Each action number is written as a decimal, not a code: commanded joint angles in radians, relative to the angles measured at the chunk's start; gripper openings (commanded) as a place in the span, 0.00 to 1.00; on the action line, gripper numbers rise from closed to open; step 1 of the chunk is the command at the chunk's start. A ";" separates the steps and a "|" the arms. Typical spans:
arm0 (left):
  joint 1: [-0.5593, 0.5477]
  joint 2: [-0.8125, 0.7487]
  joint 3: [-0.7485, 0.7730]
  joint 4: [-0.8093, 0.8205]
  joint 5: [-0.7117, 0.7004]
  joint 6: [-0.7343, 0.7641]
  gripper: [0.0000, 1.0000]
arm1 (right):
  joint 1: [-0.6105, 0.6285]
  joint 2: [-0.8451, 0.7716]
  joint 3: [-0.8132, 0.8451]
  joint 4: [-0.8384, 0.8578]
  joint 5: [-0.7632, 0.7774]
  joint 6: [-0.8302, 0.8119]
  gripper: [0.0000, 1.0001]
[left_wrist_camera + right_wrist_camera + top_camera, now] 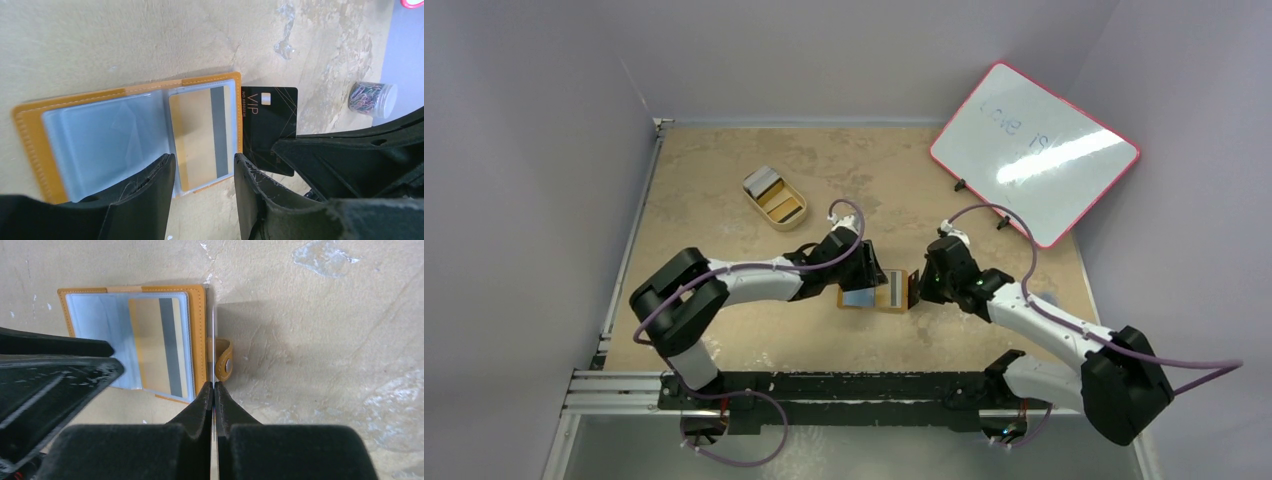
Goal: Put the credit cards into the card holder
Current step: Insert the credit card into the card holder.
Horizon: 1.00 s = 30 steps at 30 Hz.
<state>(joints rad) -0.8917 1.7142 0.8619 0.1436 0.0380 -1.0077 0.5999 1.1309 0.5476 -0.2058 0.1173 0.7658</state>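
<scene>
Open card holder [27, 145] lies on the desk [714, 160] under the left claw [204, 162], fingers apart, a gold card [200, 130] in its clear pocket. Right claw [214, 390] is clamped on a black card [267, 120], edge-on beside the holder. Beyond both, a cream tray [749, 187] holds more cards [776, 200]

Card holder [874, 297] lies open at mid surface [724, 180], between the two arms. One card [200, 135] sits in its right pocket. Second card [267, 125] stands on edge just right of the holder, pinched in right tool [214, 387]. Left tool [205, 165] is spread over the holder's middle. Tray [775, 197] is behind-left with more cards [769, 190] in it. Whiteboard [1034, 150] is behind-right. Jar [372, 98] is further right of second card.
</scene>
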 commanded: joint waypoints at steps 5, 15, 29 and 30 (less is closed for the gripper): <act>0.049 -0.221 0.024 -0.184 -0.150 0.131 0.46 | 0.001 -0.099 0.113 -0.093 0.075 -0.023 0.00; 0.109 -0.292 -0.076 -0.313 -0.184 0.184 0.33 | 0.005 -0.116 0.052 0.198 -0.189 -0.040 0.00; 0.100 -0.283 -0.233 -0.146 -0.088 0.107 0.22 | 0.011 0.079 -0.015 0.394 -0.255 0.012 0.00; 0.095 -0.279 -0.235 -0.144 -0.087 0.104 0.20 | 0.011 0.089 -0.021 0.400 -0.255 0.015 0.00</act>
<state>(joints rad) -0.7826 1.4487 0.6426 -0.1055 -0.1017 -0.8738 0.6083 1.1980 0.5442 0.1051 -0.1177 0.7662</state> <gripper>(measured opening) 0.226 0.007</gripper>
